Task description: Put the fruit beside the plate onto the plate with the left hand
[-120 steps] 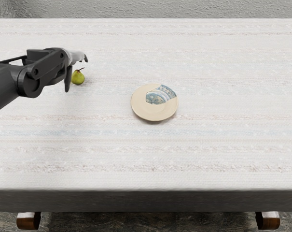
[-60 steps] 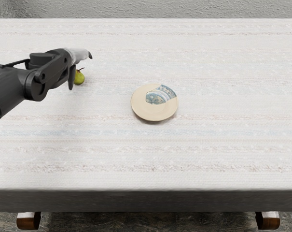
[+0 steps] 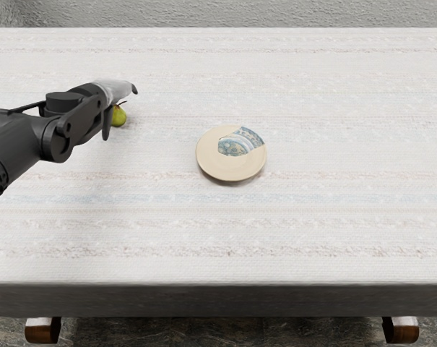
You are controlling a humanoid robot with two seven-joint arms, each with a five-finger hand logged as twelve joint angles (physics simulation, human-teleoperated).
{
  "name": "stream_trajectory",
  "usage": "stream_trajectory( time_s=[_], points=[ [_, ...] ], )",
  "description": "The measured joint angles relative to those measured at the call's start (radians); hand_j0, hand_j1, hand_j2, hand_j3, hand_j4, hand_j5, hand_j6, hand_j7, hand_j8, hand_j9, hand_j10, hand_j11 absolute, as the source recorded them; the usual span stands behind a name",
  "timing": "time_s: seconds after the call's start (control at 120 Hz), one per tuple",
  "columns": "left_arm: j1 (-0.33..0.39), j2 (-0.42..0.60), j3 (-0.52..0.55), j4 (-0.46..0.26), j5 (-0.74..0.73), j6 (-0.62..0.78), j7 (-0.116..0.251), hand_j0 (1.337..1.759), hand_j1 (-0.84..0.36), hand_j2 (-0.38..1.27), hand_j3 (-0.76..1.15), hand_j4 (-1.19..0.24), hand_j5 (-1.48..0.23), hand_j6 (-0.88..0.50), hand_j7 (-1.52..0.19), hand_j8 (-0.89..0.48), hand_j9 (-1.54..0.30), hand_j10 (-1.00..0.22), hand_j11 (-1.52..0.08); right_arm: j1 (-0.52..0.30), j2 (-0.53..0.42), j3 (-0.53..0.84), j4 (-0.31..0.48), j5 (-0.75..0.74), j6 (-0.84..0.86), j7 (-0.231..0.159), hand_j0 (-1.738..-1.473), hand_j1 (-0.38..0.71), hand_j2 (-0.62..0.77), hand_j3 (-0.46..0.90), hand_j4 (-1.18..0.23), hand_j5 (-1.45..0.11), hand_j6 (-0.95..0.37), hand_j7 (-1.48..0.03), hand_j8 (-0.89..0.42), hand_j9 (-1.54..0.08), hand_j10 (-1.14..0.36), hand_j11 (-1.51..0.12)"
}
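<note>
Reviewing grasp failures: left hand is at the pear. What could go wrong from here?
The pear is small and half hidden behind the open left hand; a closing grasp could knock it rolling instead of gripping. The plate lies well apart, so a weak grip might drop it mid-carry.

One pear [image 3: 118,116], one plate [image 3: 212,165], one table [image 3: 319,224], one left hand [image 3: 102,97] and two wooden feet [image 3: 43,329] beneath the table.

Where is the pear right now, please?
Head view: the pear lies on the left of the table, well left of the plate, partly hidden by the left robot hand.
</note>
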Motion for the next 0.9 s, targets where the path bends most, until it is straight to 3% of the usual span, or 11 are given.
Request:
stream_trajectory(
  time_s=[0.308, 0.9],
  points=[
    [-0.002, 0.001, 0.038, 0.026, -0.049, -0.052, -0.012, 1.658, 0.01, 0.06, 0.00, -0.28, -0.37, -0.29, -0.37, -0.29, -0.37, -0.28, -0.37, 0.001, 0.000, 0.000, 0.001, 0.000, 0.000, 0.001, -1.658, -0.31, -0.01, 0.00, -0.03, -0.04, -0.03, -0.04, -0.03, -0.04, -0.03, -0.04],
    [0.004, -0.008, 0.065, 0.060, -0.055, -0.046, -0.037, 1.658, -0.03, 0.06, 0.00, -0.32, -0.41, -0.32, -0.41, -0.32, -0.41, -0.32, -0.41, 0.000, 0.000, 0.000, 0.002, 0.000, 0.000, 0.002, -1.658, -0.31, -0.01, 0.00, -0.03, -0.04, -0.03, -0.04, -0.03, -0.04, -0.03, -0.04]
  ],
)
